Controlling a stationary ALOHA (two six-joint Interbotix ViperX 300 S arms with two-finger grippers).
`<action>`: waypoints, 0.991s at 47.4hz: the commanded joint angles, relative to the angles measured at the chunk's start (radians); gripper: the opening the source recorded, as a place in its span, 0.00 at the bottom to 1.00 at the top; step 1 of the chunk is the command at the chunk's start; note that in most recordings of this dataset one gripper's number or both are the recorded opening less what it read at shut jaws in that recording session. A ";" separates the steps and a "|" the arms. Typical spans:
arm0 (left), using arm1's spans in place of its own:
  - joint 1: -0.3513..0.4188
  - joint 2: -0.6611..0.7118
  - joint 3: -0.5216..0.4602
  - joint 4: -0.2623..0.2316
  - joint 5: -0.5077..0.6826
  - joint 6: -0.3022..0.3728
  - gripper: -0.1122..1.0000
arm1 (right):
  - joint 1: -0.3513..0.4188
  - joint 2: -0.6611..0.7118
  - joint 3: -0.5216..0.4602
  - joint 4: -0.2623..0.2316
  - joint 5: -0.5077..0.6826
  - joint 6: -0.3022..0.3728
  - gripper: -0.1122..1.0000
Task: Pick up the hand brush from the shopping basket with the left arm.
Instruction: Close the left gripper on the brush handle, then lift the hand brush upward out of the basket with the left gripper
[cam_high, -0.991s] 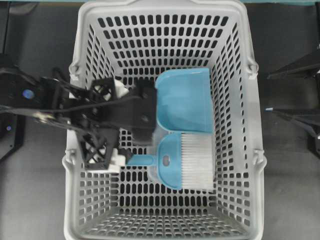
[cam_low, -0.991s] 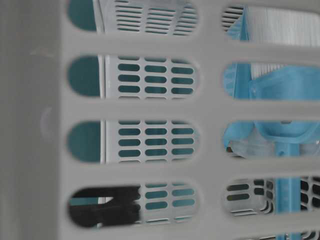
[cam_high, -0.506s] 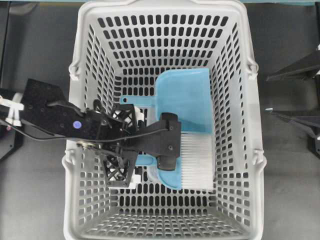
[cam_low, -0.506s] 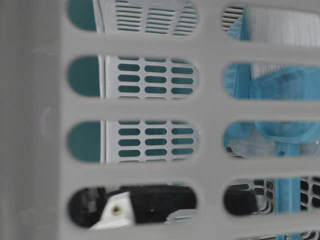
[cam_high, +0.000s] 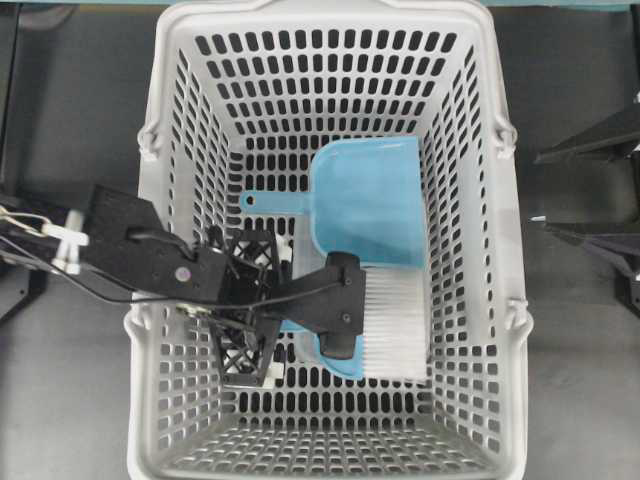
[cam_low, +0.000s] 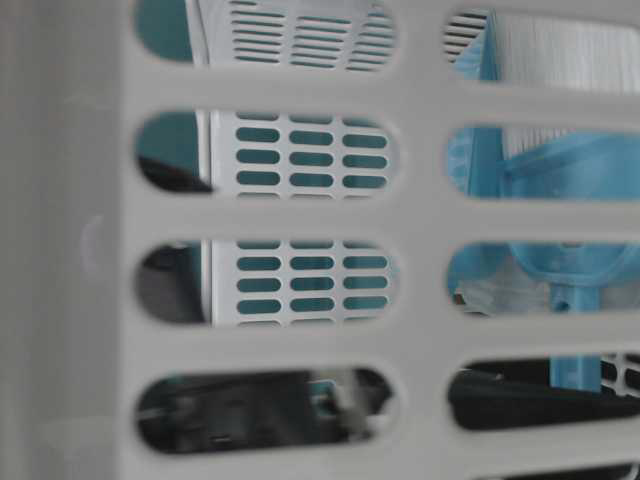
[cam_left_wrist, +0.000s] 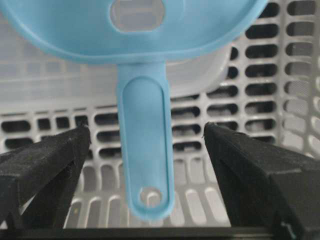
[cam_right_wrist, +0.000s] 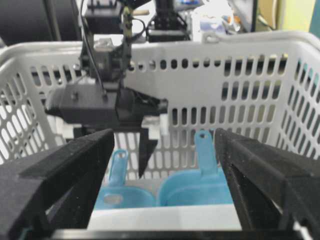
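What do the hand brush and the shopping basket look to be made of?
Hand brush: likely moulded plastic, smooth light blue, with a soft sheen; its bristles look like fine white synthetic fibre. Shopping basket: apparently rigid light grey plastic, matte, pierced with oval slots.

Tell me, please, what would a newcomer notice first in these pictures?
First, the large light grey slotted plastic shopping basket filling the overhead view. On its floor lie a light blue scoop-shaped dustpan and, nearer the camera, a light blue white-bristled hand brush. The black left end effector is open, straddling the brush's thin handle.
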 joint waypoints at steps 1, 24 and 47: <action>0.000 0.015 0.011 0.003 -0.040 -0.005 0.92 | 0.002 0.005 -0.009 0.000 -0.009 0.000 0.80; -0.003 0.074 0.020 0.003 -0.066 -0.020 0.91 | 0.002 0.003 0.003 0.000 -0.012 0.005 0.80; -0.025 0.037 0.011 0.003 -0.066 -0.003 0.31 | 0.002 -0.008 0.028 0.000 -0.038 0.009 0.80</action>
